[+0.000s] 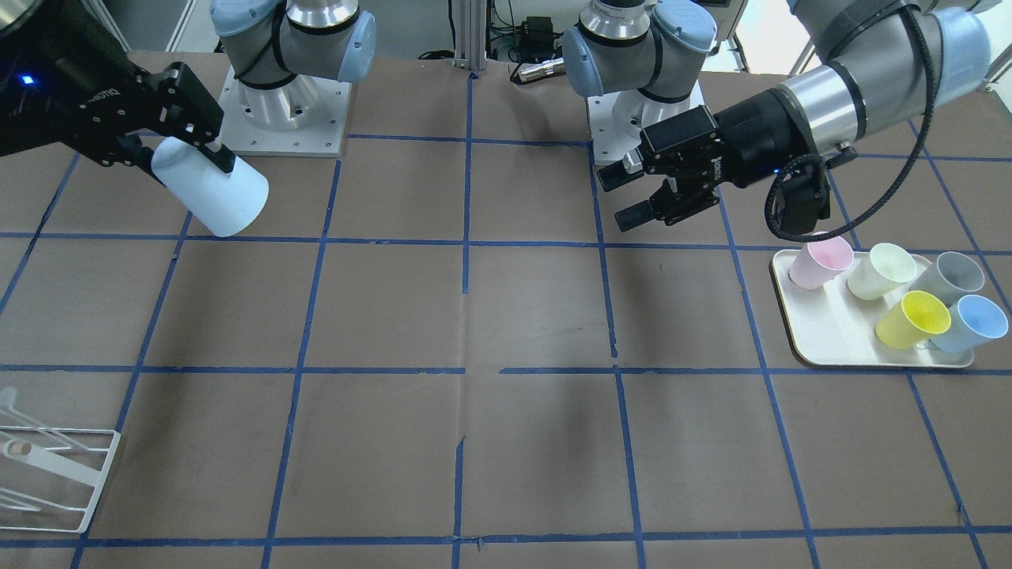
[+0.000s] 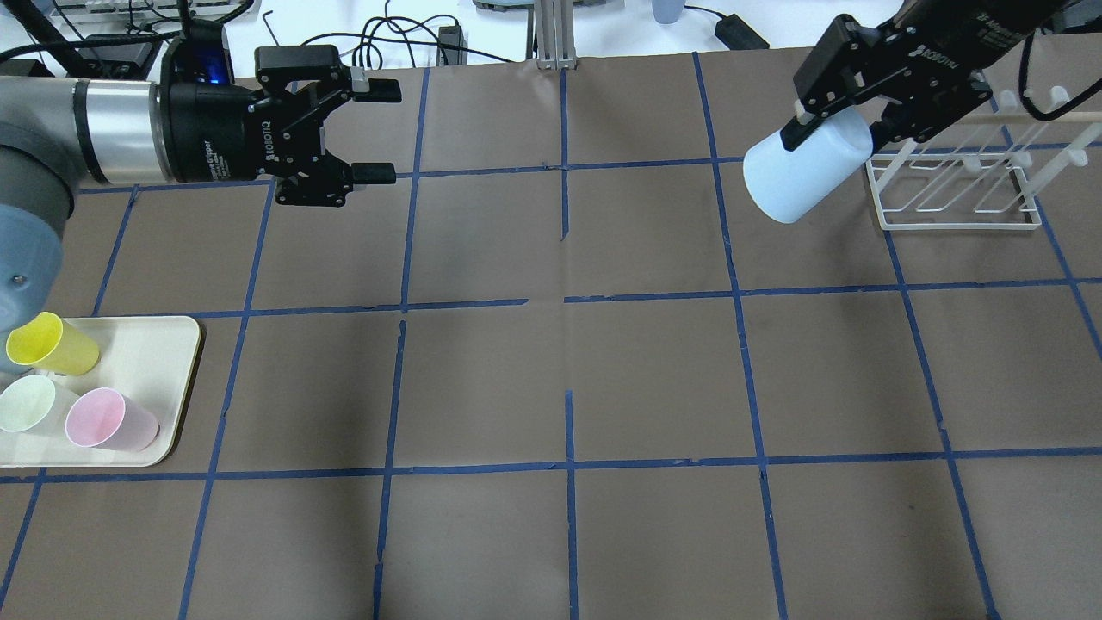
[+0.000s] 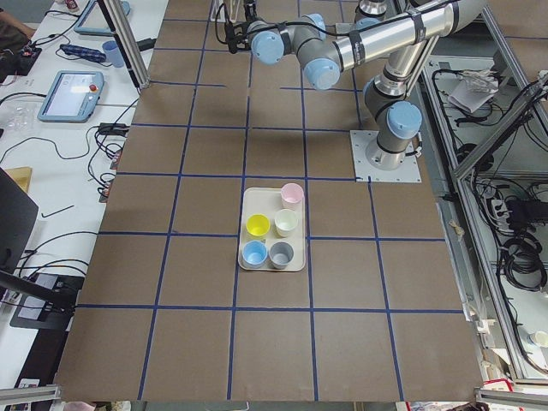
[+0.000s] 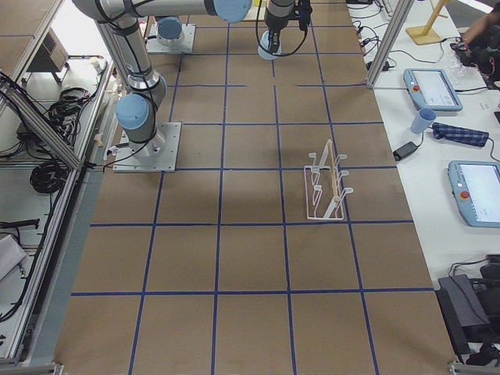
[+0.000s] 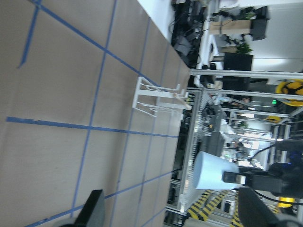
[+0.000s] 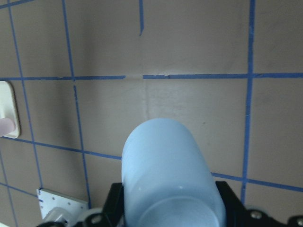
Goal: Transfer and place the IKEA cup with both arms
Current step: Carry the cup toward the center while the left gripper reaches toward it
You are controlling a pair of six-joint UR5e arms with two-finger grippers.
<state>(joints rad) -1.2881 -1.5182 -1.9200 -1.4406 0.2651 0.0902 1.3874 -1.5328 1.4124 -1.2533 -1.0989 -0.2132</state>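
Observation:
The IKEA cup (image 2: 801, 176) is a pale sky-blue tumbler held in the air, tilted, base toward the gripper. My right gripper (image 2: 839, 138) is shut on it, above the table near the white rack. The cup also shows in the front view (image 1: 209, 194), where the right gripper (image 1: 178, 162) grips it, and it fills the right wrist view (image 6: 165, 175). My left gripper (image 2: 374, 129) is open and empty, well apart from the cup. It hovers past the tray in the front view (image 1: 624, 194). The left wrist view shows the cup (image 5: 215, 170) far off.
A cream tray (image 1: 830, 340) holds a second blue cup (image 1: 976, 320), a yellow cup (image 1: 917, 316), a grey cup (image 1: 953, 276), a pink cup (image 1: 822, 261) and a pale cream cup (image 1: 881, 269). A white wire rack (image 2: 956, 185) stands on the table beside the right gripper.

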